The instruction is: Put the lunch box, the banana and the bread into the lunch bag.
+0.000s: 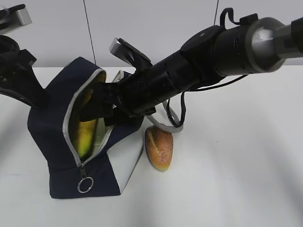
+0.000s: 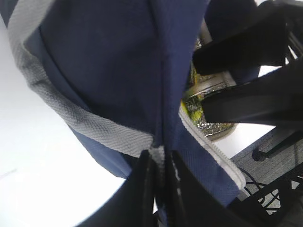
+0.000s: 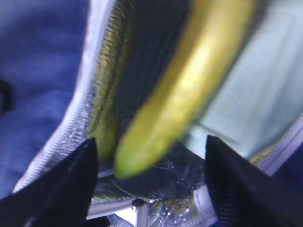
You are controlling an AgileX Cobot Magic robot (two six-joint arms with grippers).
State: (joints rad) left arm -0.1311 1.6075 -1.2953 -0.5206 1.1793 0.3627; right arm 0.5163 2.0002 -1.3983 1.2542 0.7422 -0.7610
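Observation:
The navy lunch bag (image 1: 52,127) stands on the table with its mouth open to the right. The yellow banana (image 1: 87,135) lies inside it against the silvery lining. In the right wrist view the banana (image 3: 184,94) is free ahead of my open right gripper (image 3: 149,156), with the lunch box's sage-green lid (image 3: 258,94) beside it. My right gripper (image 1: 94,108) reaches into the bag's mouth. My left gripper (image 2: 160,163) is shut on the bag's (image 2: 109,61) fabric at a seam, at the far left (image 1: 38,97). The bread (image 1: 160,146) lies on the table right of the bag.
The zipper's ring pull (image 1: 85,184) hangs at the bag's lower front. A grey strap handle (image 1: 168,124) loops over the bread's far end. The white table (image 1: 236,165) stretches to the right. My right arm (image 1: 199,56) crosses above the bag and bread.

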